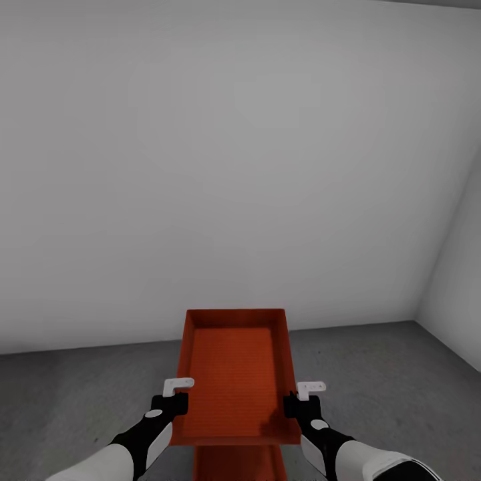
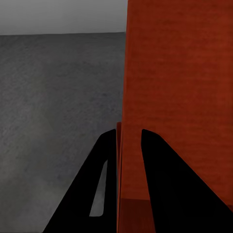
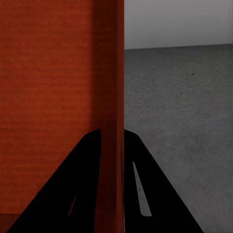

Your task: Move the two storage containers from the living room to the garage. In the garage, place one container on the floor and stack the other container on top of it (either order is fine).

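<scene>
Above the grey concrete floor [image 1: 387,374], the left gripper [image 1: 175,394] and right gripper [image 1: 302,395] each pinch a side wall of the held container [image 1: 234,367], which could land skewed on the lower container [image 1: 240,467] if released off-centre.

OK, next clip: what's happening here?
The robot is in the garage, facing a white wall above the grey concrete floor. It holds one red-orange storage container by its two long walls: the left claw and right claw each straddle a rim, one finger inside and one outside. Directly below, part of a second container shows, so the held one looks poised above it for stacking.
</scene>
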Controlling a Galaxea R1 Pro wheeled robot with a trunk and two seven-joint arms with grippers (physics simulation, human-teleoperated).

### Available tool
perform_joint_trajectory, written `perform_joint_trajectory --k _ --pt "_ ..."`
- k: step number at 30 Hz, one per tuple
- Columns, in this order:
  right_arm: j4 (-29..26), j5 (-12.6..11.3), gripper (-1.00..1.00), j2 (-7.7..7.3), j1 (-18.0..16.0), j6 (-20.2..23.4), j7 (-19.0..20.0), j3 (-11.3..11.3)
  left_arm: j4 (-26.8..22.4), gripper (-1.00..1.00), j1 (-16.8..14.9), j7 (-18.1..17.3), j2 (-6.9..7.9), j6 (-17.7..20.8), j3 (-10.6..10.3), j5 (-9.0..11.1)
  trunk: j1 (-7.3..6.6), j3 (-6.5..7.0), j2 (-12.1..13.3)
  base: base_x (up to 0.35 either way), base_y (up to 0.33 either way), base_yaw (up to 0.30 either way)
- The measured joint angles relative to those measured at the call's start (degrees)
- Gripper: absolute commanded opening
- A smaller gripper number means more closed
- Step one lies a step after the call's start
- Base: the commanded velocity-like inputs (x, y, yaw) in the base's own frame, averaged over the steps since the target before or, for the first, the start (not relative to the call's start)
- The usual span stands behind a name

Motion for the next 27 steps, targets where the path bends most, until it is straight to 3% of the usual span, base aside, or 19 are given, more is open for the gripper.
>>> perform_joint_trajectory --k 27 --pt "0.0 -0.06 -1.0 -0.04 0.0 -0.02 0.05 0.08 0.09 -1.0 0.0 0.01 -0.04 -0.11 0.06 -0.02 0.0 -2.46 0.0 0.0 0.0 0.0"
